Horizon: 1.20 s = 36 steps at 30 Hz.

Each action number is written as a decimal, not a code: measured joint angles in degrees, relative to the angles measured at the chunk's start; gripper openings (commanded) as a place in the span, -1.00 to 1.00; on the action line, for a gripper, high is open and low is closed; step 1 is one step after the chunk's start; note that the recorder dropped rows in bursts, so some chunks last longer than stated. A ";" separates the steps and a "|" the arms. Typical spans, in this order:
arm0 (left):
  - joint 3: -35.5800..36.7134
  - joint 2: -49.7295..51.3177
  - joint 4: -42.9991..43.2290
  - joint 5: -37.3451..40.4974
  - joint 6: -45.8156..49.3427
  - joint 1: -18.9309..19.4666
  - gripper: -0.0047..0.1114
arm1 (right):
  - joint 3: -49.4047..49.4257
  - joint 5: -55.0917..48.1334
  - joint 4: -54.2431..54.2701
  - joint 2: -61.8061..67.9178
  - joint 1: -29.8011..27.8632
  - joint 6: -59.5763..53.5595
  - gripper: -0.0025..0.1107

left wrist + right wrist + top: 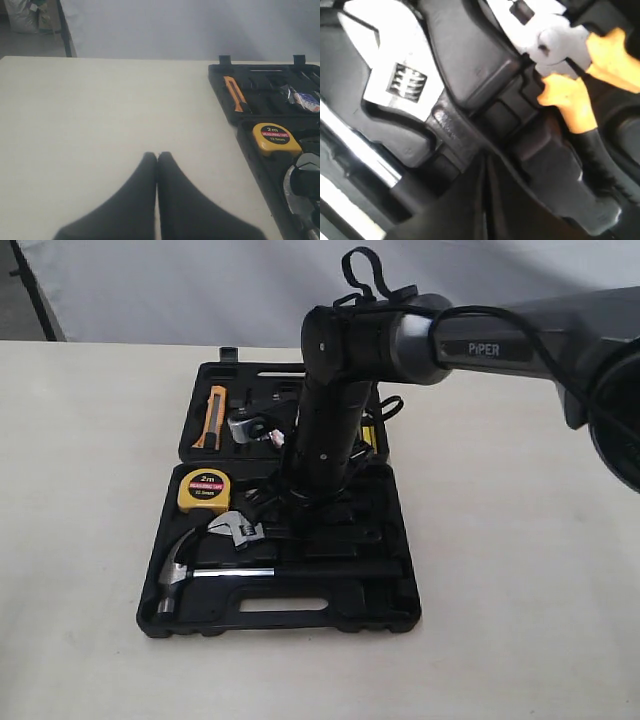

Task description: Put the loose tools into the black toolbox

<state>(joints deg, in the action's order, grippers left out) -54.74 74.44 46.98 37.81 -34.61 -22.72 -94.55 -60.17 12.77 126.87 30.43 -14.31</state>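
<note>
Your R pincer (pixel 485 167) is down inside the black toolbox (pixel 385 615), in the half w/ the slot handle. Its jaws are pressed together w/ only a hairline slit btwn them, and nothing shows in the grip.

The adjustable wrench (pixel 237 530) sits in the case just beside the tips, on the L arm's side. Its silver head points away from the pincer and its black handle runs in toward it. You can't tell if the tips touch it.

The claw hammer (pixel 230 572) lies one step further out than the wrench, btwn it and the slot handle, head on the L arm's side. Orange-handled pliers (pixel 570 100) are close to the tips, opposite the wrench head.

The tape roll (pixel 250 426) is in the other half, beyond the R arm, near an orange utility knife (pixel 213 405). A yellow tape measure (pixel 203 490) sits by the wrench head.

Your L pincer (pixel 157 156) is closed tip to tip and empty over bare table (pixel 90 490), w/ the toolbox well apart from it.
</note>
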 measured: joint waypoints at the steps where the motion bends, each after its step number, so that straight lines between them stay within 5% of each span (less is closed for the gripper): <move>1: 0.00 0.00 0.00 0.00 0.00 0.00 -0.89 | 0.02 0.00 0.00 0.00 0.00 0.16 -0.96; 13: 0.00 0.00 0.00 0.00 0.00 0.00 -0.89 | -4.63 -3.03 -2.12 -6.69 -2.26 5.49 -0.96; 23: 0.00 0.00 0.00 0.00 0.00 0.00 -0.89 | 20.35 5.24 -3.41 -15.99 -17.26 11.71 -0.96; 29: 0.00 0.00 0.00 0.00 0.00 0.00 -0.89 | 31.38 13.14 -2.53 -17.20 -14.30 12.85 -0.96; 36: 0.00 0.00 0.00 0.00 0.00 0.00 -0.89 | 32.38 14.27 -1.37 -17.20 -12.10 12.97 -0.96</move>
<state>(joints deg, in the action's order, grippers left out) -54.74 74.44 46.98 37.81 -34.61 -22.72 -62.17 -45.91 11.40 109.66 18.33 -1.34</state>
